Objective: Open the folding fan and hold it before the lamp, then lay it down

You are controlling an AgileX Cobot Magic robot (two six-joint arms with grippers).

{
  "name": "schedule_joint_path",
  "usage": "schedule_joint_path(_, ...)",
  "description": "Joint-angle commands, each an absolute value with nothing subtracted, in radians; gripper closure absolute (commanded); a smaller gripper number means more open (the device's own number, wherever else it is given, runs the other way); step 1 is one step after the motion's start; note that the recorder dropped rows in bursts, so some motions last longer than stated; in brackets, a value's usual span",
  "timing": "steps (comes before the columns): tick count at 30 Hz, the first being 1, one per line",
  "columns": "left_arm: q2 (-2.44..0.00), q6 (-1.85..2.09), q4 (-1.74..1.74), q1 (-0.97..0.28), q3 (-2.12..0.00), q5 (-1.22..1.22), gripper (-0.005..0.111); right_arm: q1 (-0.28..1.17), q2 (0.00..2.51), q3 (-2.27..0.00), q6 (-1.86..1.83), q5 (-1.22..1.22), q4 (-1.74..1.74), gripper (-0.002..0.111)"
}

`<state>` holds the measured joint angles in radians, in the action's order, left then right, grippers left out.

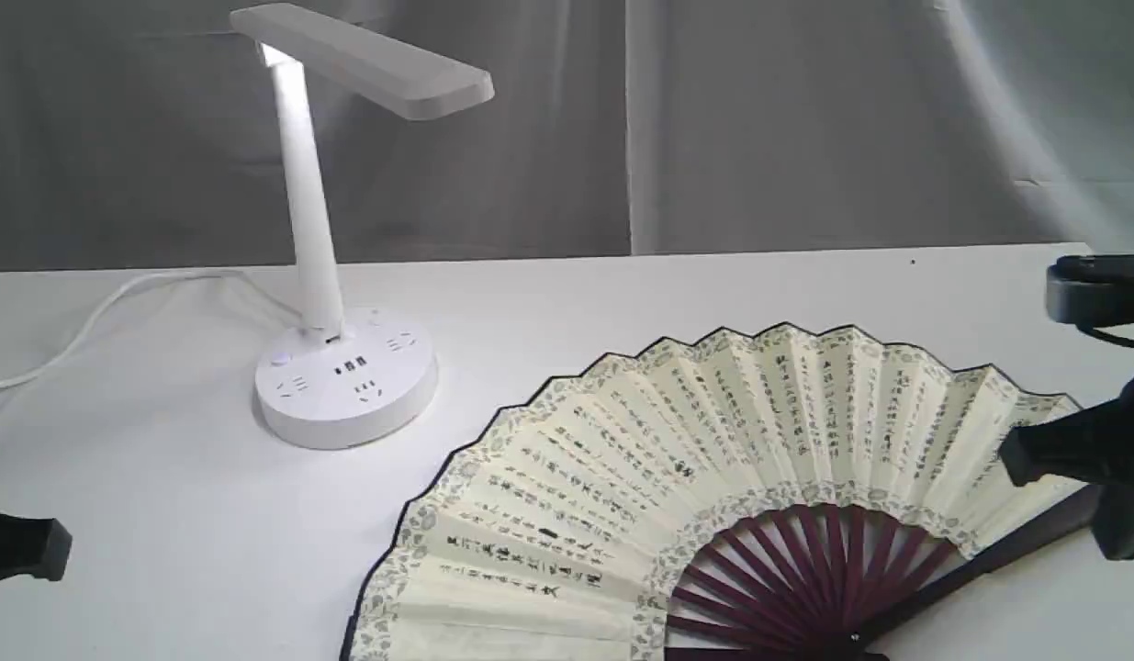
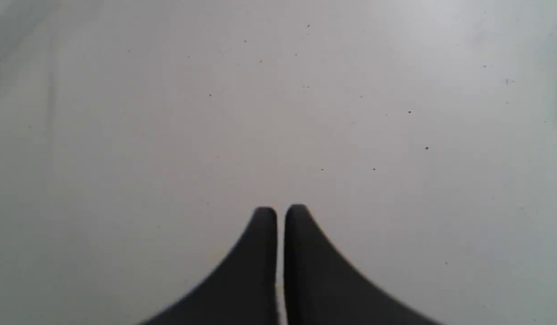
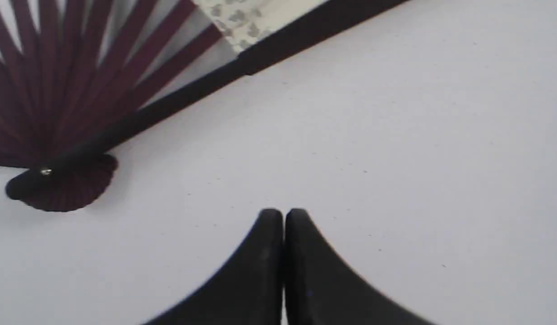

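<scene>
Seemingly the task is nearing its end: the folding fan (image 1: 677, 477) is lying fully spread on the table (image 1: 162, 514), right of the lamp (image 1: 309, 229), while the left gripper (image 2: 280, 214) and right gripper (image 3: 283, 216) are hovering pressed together, gripping nothing

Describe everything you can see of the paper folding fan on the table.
The cream pleated paper folding fan lies spread open, flat on the white table, beside the white desk lamp. Columns of black calligraphy cover it, inside a grey floral border. Its dark maroon wooden ribs meet at a metal rivet. The shut right pincer is clear of it.
</scene>
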<state>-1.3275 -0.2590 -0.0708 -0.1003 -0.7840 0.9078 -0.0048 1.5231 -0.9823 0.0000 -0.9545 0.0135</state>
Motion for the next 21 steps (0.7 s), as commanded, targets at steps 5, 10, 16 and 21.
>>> schedule_joint_path(5,-1.331,-0.260,-0.059,-0.097,-0.778,0.889,0.107,-0.033,1.514,-0.986,-0.022,-0.962,-0.016,0.108)
schedule_joint_path(10,-1.378,-0.260,-0.059,-0.097,-0.799,0.898,0.107,-0.031,1.514,-0.986,-0.026,-0.958,-0.017,0.108)
schedule_joint_path(16,-1.401,-0.250,-0.059,-0.097,-0.862,0.922,0.107,-0.031,1.471,-0.930,-0.026,-0.924,-0.015,0.108)
schedule_joint_path(21,-1.400,-0.202,-0.063,-0.097,-0.875,0.961,0.107,-0.031,1.393,-0.896,-0.026,-0.906,-0.015,0.108)
